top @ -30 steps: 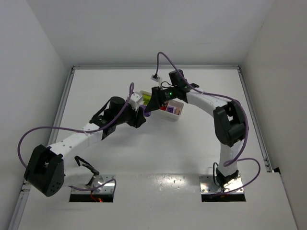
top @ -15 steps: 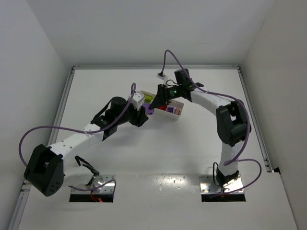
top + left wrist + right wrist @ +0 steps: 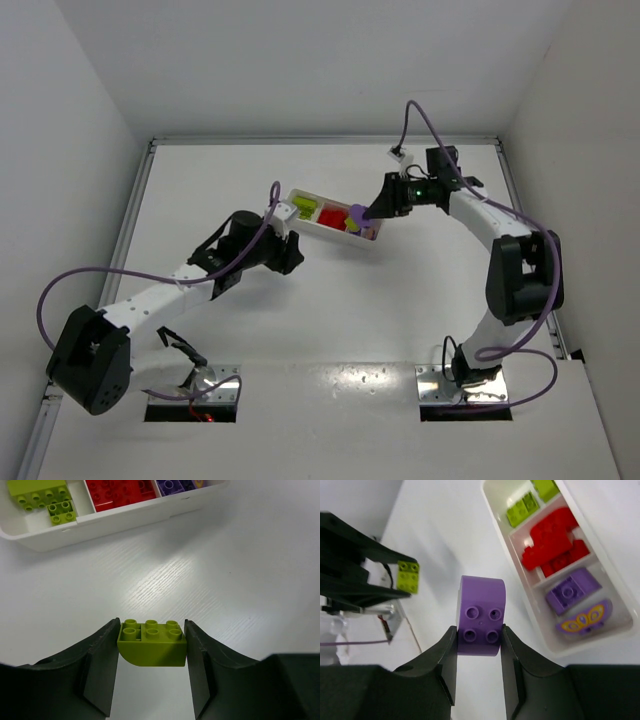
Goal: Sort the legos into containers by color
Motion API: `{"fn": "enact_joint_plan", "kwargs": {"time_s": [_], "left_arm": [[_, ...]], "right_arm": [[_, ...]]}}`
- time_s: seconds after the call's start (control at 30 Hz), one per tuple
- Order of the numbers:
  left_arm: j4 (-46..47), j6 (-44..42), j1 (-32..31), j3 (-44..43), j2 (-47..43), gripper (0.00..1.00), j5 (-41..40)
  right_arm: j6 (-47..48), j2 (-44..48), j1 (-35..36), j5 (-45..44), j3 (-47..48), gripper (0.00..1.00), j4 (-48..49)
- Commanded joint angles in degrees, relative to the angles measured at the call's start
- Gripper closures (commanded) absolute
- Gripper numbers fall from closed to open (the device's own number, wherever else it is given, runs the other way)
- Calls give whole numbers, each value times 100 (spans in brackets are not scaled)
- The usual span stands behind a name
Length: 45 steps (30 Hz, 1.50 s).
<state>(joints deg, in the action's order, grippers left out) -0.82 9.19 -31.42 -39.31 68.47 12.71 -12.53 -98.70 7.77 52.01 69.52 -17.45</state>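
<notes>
The white tray point(image 3: 325, 229) lies at the table's middle back. Its three compartments hold yellow-green bricks point(image 3: 37, 492), red bricks point(image 3: 120, 490) and purple bricks point(image 3: 172, 486). My left gripper point(image 3: 290, 250) sits just near-left of the tray. In the left wrist view it point(image 3: 152, 630) is shut on a yellow-green brick point(image 3: 152, 647) held above the bare table. My right gripper point(image 3: 368, 213) is over the tray's right end. In the right wrist view it point(image 3: 478, 635) is shut on a purple arched brick point(image 3: 481, 605), with the tray point(image 3: 520, 575) to its right.
A purple butterfly-printed piece point(image 3: 585, 620) lies in the purple compartment next to a purple brick point(image 3: 572, 590). The left gripper's yellow-green brick point(image 3: 408, 576) also shows in the right wrist view. White walls enclose the table on three sides.
My right gripper has carried the purple brick from the tray's near-left side to its right end. My left gripper has hardly moved.
</notes>
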Motion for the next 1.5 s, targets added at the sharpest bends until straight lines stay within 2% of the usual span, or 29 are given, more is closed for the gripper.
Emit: {"fn": "enact_joint_plan", "kwargs": {"time_s": [0.0, 0.1, 0.17, 0.23, 0.37, 0.43, 0.5, 0.57, 0.73, 1.0, 1.1, 1.13, 1.23, 1.33, 1.37, 1.4, 1.47], "left_arm": [[143, 144, 13, -174, -53, 87, -76], [275, 406, 196, -235, 87, 87, 142], [389, 705, 433, -287, 210, 85, 1037], [442, 934, 435, -341, 455, 85, 1303], [776, 1050, 549, -656, 799, 85, 638], [610, 752, 549, -1296, 1141, 86, 51], [208, 515, 549, -2180, 1878, 86, -259], [-14, 461, 619, -2702, 2327, 86, -602], [-15, 277, 821, -3520, 3285, 86, -779], [-217, 329, 936, -3733, 3902, 85, -832], [-349, 329, 936, -3855, 4068, 69, -779], [-444, 329, 936, -3856, 4122, 55, -779], [-498, 451, 936, -3926, 4184, 38, -674], [-140, 750, 1102, -3708, 3904, 30, 106], [532, 1012, 1242, -3254, 3537, 0, 405], [809, 1119, 1243, -3058, 3351, 0, 756], [970, 1181, 1296, -2864, 3060, 0, 960]], "right_arm": [[761, 245, 32, -218, -157, 100, -390], [622, 298, 32, 80, -210, 100, -330], [498, 369, 32, 143, -210, 100, -329], [498, 439, 84, 143, -272, 100, -277], [436, 781, 32, 143, -483, 100, -276], [436, 887, 32, 82, -544, 100, -276], [489, 974, 32, 81, -597, 100, -276], [437, 1045, 32, 29, -649, 100, -276], [436, 1221, 32, -24, -703, 100, -276], [436, 1274, -74, -24, -703, 100, -276], [436, 1221, -126, -24, -641, 100, -276], [436, 1169, -127, -24, -580, 100, -215], [305, 1020, -127, 37, -509, 100, -83], [59, 878, -74, 99, -456, 100, 171], [-177, 791, -74, 160, -456, 100, 285], [-336, 712, -74, 247, -456, 100, 425], [-644, 616, -74, 379, -456, 100, 837]]}}
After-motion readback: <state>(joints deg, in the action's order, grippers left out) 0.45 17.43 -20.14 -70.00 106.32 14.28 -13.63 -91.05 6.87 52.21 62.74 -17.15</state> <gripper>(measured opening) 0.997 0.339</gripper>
